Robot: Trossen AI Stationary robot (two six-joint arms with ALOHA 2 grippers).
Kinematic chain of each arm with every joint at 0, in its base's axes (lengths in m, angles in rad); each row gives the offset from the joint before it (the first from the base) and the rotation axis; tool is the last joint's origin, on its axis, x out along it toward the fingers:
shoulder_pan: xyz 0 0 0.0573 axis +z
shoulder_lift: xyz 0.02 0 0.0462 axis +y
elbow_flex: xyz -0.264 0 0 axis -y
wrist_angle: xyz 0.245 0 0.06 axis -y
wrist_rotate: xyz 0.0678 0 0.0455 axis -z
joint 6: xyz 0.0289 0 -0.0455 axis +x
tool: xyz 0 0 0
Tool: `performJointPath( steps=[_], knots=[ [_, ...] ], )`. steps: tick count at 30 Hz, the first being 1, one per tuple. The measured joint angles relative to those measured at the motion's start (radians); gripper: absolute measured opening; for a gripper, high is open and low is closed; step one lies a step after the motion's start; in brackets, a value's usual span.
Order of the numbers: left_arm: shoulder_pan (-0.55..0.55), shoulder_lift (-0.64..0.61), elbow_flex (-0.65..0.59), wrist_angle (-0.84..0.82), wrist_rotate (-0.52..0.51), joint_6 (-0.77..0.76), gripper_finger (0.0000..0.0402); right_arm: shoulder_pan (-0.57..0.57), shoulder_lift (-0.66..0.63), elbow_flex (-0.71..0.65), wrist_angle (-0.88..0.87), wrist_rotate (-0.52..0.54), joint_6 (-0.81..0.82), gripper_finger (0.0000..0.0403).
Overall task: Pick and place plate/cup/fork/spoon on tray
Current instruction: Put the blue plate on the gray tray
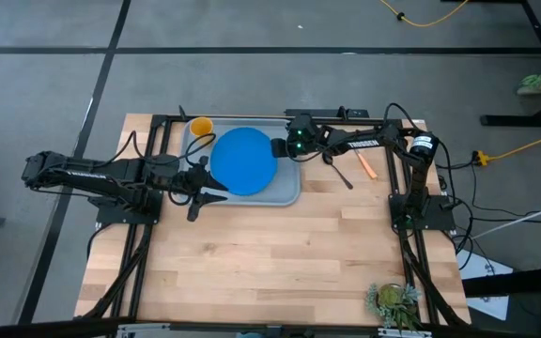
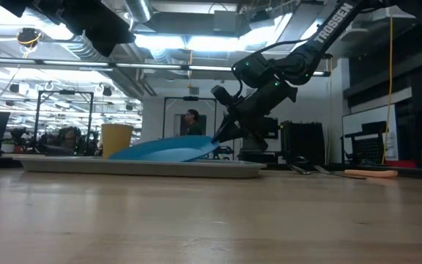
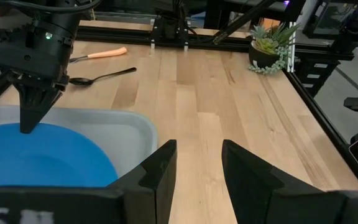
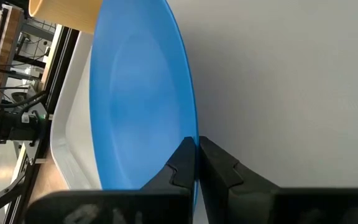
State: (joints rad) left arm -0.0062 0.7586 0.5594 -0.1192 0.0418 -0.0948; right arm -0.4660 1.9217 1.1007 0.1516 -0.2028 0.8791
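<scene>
High view: the right gripper [image 1: 279, 148] is clenched on the right rim of the plate [image 1: 243, 161], which lies tilted in the tray [image 1: 287, 191], its gripped edge lifted. Left gripper [image 1: 216, 183], fingers parted and holding nothing, sits at the tray's left side. Cup [image 1: 200, 126] stands in the tray's far-left corner; fork [image 1: 366, 165] and spoon [image 1: 340, 173] lie on the bench [image 1: 280, 263] right of the tray.

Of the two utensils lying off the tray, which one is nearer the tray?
The slim dark spoon; the orange-handled fork lies beyond it, farther from the grey-blue tray.
</scene>
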Motion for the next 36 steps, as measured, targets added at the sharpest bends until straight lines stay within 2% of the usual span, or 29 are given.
performJointPath(
  steps=[36],
  knots=[
    [0.000, 0.000, 0.000, 0.000, 0.000, 0.000, 0.0122, 0.009, 0.000, 0.000, 0.039, 0.000, 0.003, 0.0022]
  ],
)
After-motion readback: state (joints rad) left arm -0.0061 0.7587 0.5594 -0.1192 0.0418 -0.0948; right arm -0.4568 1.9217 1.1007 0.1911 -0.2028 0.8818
